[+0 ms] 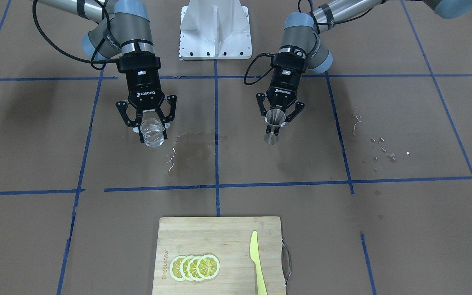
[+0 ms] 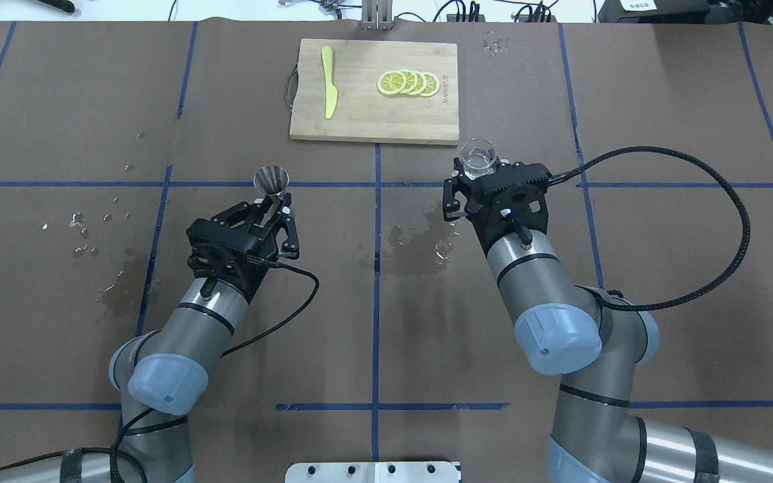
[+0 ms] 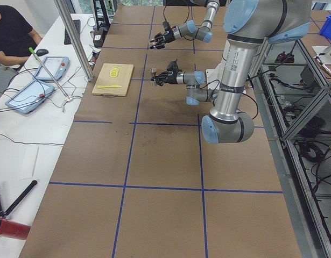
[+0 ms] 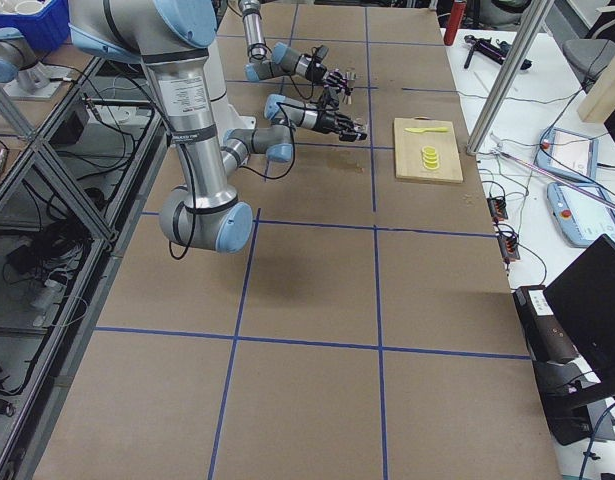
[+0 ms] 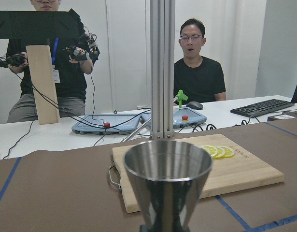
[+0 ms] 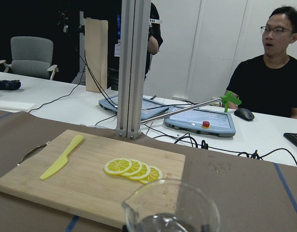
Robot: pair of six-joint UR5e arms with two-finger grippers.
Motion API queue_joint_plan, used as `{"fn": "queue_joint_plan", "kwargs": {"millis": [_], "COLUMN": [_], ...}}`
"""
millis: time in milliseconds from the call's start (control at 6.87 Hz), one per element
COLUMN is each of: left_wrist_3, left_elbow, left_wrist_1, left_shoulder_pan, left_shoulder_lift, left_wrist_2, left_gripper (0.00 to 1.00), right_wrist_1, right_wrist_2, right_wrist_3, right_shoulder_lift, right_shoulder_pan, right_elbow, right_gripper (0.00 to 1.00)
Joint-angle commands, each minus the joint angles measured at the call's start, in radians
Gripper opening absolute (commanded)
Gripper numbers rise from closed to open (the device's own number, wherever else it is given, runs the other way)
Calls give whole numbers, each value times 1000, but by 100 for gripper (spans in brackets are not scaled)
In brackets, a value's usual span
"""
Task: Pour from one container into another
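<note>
A small clear glass tumbler is held upright above the table, with my right gripper shut on it. In the overhead view the tumbler shows just past that gripper. Its rim fills the bottom of the right wrist view, and a little clear liquid seems to sit in it. The steel jigger stands upright in my left gripper, shut on its narrow waist. Overhead, the jigger sits ahead of that gripper. The jigger's open cup looks empty.
A wooden cutting board at the far edge carries lemon slices and a yellow plastic knife. A wet patch darkens the paper between the grippers. Droplets lie on my left side. Two people are behind the table.
</note>
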Motion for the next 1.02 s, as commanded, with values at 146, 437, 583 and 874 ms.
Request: {"fn": "queue_joint_plan", "kwargs": {"millis": [146, 437, 583, 874], "left_wrist_3": [5, 7, 7, 8], "left_elbow": [22, 128, 131, 134], "left_wrist_1": [1, 3, 3, 3], "left_shoulder_pan": [-19, -18, -19, -19], "left_shoulder_lift": [-70, -128, -130, -145], "left_wrist_2": [-86, -111, -113, -141], "left_gripper": [0, 0, 0, 0], "right_wrist_1": [-24, -27, -43, -172], "right_wrist_2": [90, 90, 90, 93], "right_wrist_3": [-22, -39, -40, -49], "right_shoulder_lift": [28, 40, 45, 104], "right_shoulder_pan": [-5, -8, -8, -10], "right_elbow": [28, 38, 40, 81], "right_gripper": [21, 21, 21, 20]}}
